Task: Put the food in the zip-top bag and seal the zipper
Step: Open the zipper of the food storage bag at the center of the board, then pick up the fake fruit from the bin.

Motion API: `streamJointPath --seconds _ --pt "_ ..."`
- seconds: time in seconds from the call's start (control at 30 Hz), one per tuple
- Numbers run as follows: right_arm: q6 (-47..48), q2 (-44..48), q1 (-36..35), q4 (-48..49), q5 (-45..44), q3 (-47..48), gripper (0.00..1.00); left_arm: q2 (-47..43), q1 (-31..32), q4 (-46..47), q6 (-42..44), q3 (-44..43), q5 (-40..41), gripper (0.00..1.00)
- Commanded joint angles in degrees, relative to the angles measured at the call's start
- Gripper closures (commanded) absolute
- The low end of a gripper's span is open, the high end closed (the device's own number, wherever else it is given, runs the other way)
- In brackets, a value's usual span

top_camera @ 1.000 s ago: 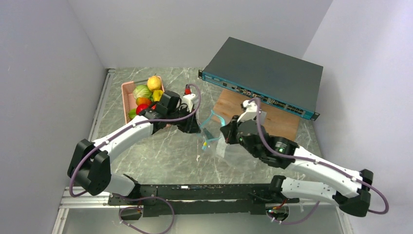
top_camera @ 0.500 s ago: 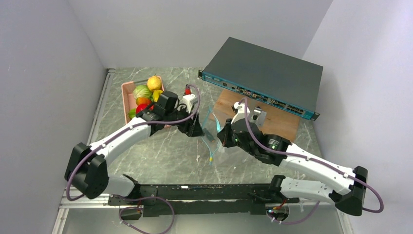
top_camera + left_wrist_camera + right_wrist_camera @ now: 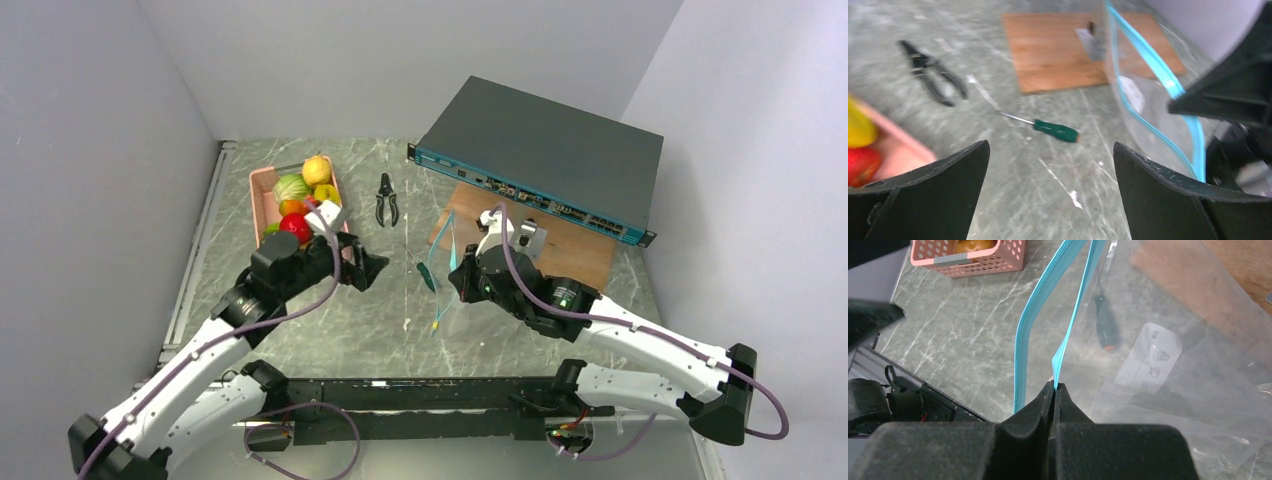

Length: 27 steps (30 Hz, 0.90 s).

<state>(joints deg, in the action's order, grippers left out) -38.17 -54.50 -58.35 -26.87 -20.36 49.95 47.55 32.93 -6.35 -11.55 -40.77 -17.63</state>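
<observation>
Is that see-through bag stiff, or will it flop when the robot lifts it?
Probably floppy: the zip-top bag drapes and creases beyond the right gripper pinching its edge. Likely light, since one pinch holds that edge up. Its teal zipper looks a bit firmer, curving smoothly.

- No word, brand or number can be read in any view;
- right wrist view, right of centre: a white label (image 3: 1148, 357) on the zip-top bag (image 3: 1208, 405) bears small dark pictograms, too small to make out;
- left wrist view, right of centre: the same label is only a pale blur;
- top view, upper right: the teal front panel (image 3: 520, 192) of the grey box (image 3: 550, 135) shows tiny unreadable marks.
</observation>
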Motion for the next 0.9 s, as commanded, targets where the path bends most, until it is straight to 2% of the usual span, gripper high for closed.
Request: streamJointPath --seconds 0.0,0.07,0.13,0.17,0.3,0.43,0.53,0.77,0.87 --pt "3.7 0.9 0.9 3.9 2.1 -0.9 1.00 -8.7 -0.5 3.1 -6.4 3.3 26.5 0.00" --pt "4.7 0.8 1.5 4.8 2.8 -1.4 1.00 -11.2 -1.6 1.6 -9.8 4.2 38.8 0.00" --pt "5.6 0.9 2.2 5.3 3.7 -1.8 1.00 -11.8 -5.2 0.5 -13.5 4.1 43.8 0.00" --pt "6.2 1.0 2.6 5.7 4.4 -2.0 1.00 -11.3 -7.8 0.5 -14.6 3.9 43.6 0.00" --pt "8.7 1.3 4.7 5.9 7.2 -2.2 1.00 -4.5 -21.4 1.3 -18.5 0.3 35.6 0.00" --pt "10.7 2.2 6.5 6.1 9.8 -2.6 1.00 10.0 -28.9 -1.9 -18.8 -8.9 30.4 0.00" --pt "11.5 2.6 7.3 6.2 11.5 -2.8 1.00 21.7 -35.3 -6.1 -19.1 -17.9 22.3 0.00" --pt "11.7 4.4 8.1 6.9 14.4 -5.1 1.00 44.4 -42.4 -6.6 -21.4 -33.5 11.1 0.00" --pt "11.7 4.7 8.5 6.6 15.0 -5.5 1.00 52.1 -42.5 -10.8 -22.8 -41.6 11.6 0.01"
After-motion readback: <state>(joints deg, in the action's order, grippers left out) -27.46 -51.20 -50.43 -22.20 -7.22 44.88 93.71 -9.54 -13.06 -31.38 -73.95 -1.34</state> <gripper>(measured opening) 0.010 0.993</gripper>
